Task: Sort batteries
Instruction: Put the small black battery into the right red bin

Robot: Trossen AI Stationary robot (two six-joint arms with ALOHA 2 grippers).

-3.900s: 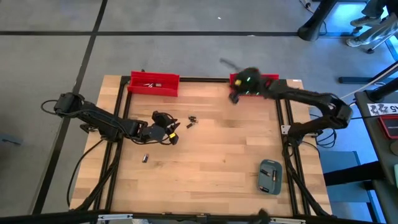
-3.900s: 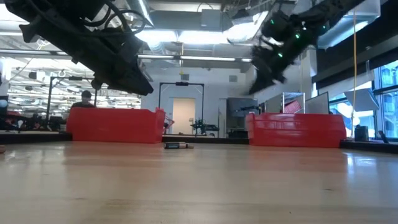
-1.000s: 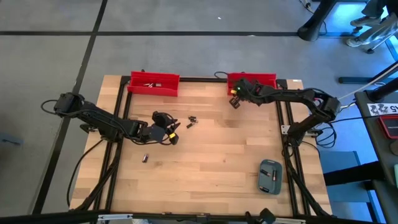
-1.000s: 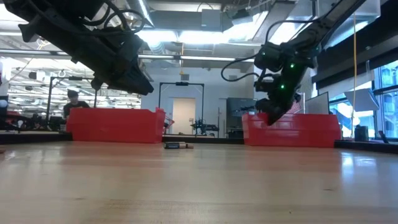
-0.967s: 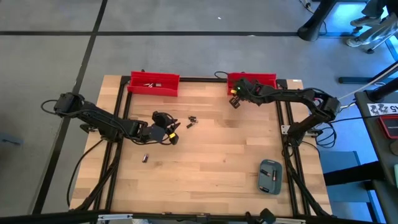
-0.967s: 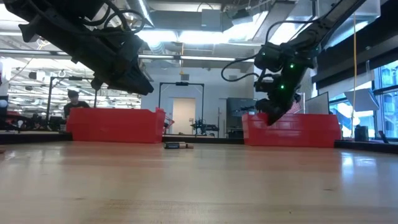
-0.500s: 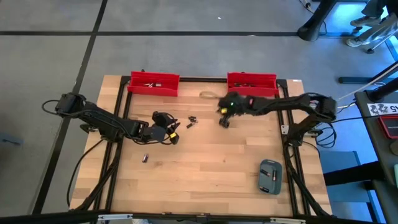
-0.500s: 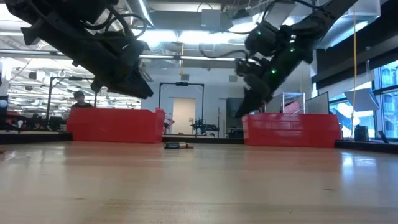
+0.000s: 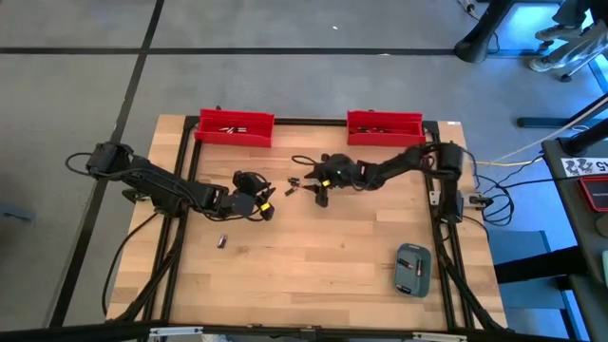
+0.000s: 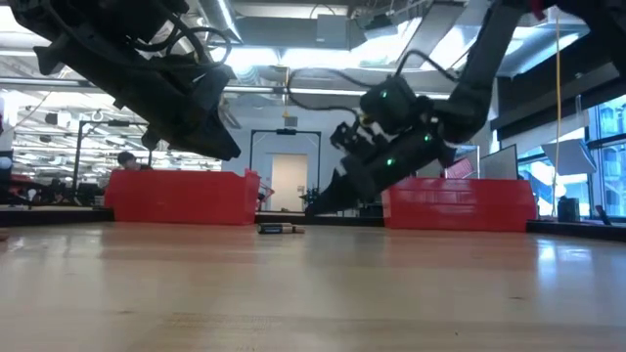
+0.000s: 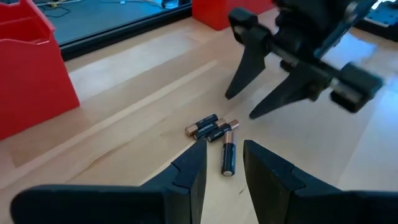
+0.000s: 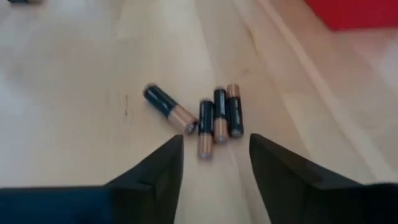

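Observation:
Several small batteries (image 12: 211, 119), black with copper ends, lie flat in a loose cluster on the wooden table (image 9: 323, 247) near its middle; the cluster (image 11: 214, 132) also shows in the left wrist view. One more battery (image 9: 221, 241) lies alone toward the near left. My right gripper (image 12: 214, 171) is open, slanting down just short of the cluster on its right side, touching nothing. My left gripper (image 11: 224, 177) stands open on the cluster's left side, nothing between its fingers. In the left wrist view the right gripper (image 11: 241, 106) hangs beyond the batteries.
Two red bins stand at the far edge, one to the left (image 9: 235, 128) and one to the right (image 9: 385, 124). A grey-blue case (image 9: 412, 269) lies at the near right. Bare wood stretches across the near half of the table.
My right gripper has left the right red bin, swinging toward the table's left and near side and sinking toward the battery cluster. It has tipped from pointing steeply down to a shallow slant, and its fingers have opened. The batteries have not moved.

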